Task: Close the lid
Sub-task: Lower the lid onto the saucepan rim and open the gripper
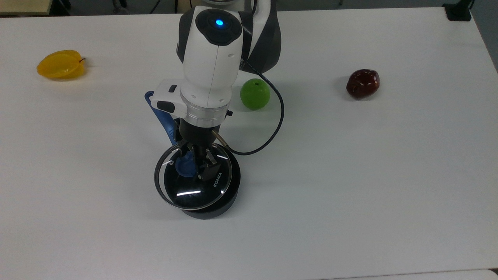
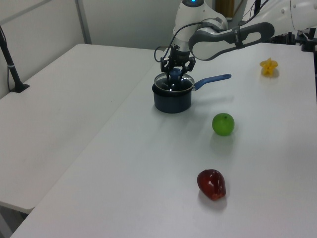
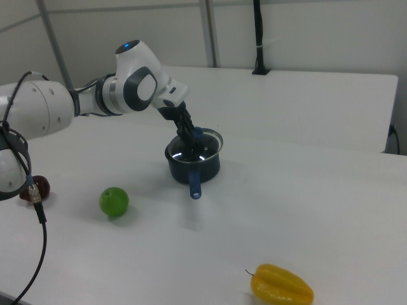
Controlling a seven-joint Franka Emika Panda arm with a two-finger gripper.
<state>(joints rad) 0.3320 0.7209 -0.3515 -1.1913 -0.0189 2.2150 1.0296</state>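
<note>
I have the white table [image 1: 350, 194] spread across all three views, with the arm [image 1: 212, 66] reaching over its middle. Below the wrist sits the black saucepan [image 1: 218, 204], its blue handle [image 1: 157, 112] pointing toward the far side in the top view and toward the left view's right. The lid [image 1: 193, 182] is directly over the pan's mouth, covering most of it; in the top view its metal rim overhangs the pan's wall on the top view's left, and the "KONKA" print reads near its right edge. In the right view the lid [image 3: 202, 145] looks tilted, its far edge raised above the pan rim. The gripper [image 1: 196, 165] is clamped about half open on the lid's blue knob [image 1: 186, 166], fingers on either side of it.

The green apple [image 1: 255, 93] lies just right of the arm in the top view, well apart from the pan. The dark red fruit [image 1: 362, 83] is farther right. The yellow starfruit [image 1: 61, 64] sits at the far left of the top view.
</note>
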